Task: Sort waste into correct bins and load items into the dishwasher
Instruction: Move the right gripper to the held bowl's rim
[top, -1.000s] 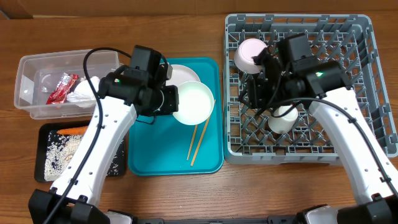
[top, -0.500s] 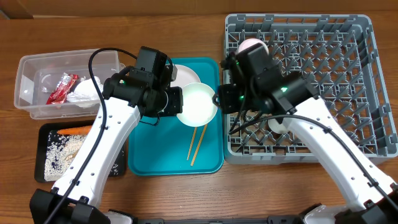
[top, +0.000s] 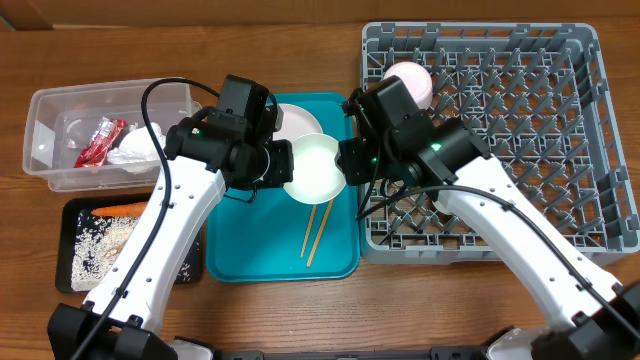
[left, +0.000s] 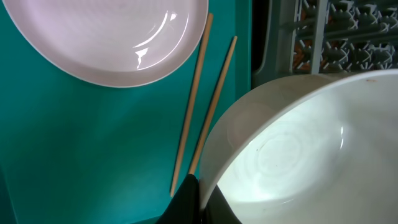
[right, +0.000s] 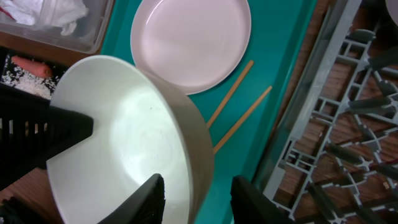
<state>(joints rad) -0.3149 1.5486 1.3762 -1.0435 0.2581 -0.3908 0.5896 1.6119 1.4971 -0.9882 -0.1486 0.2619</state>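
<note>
- We see the left gripper (left: 202, 205) shut tight on the rim of the white bowl (top: 316, 168).
- The bowl is tipped. It is up over the right side of the teal tray (top: 250, 255), just beside the grey dish rack (top: 540, 120).
- The right gripper (right: 199, 180) is partly open. One finger is inside the bowl and one is outside, with the rim between them. We see gaps on both sides, so it is not squeezing the bowl.
- A pink plate (top: 292, 120) lies flat on the teal tray, at the far end.
- Two chopsticks (top: 320, 230) lie on the tray too, side by side. Their far ends go under the bowl.
- A pale pink dish (top: 410, 80) sits in the far left corner of the rack.
- The clear tub (top: 45, 120) is left of the teal tray. It holds the red wrapper (top: 98, 140) and the white wad (top: 130, 150).
- The black tray (top: 67, 215) is just in front of the tub. It holds the carrot (top: 120, 209) and the rice crumbs (top: 95, 250).
</note>
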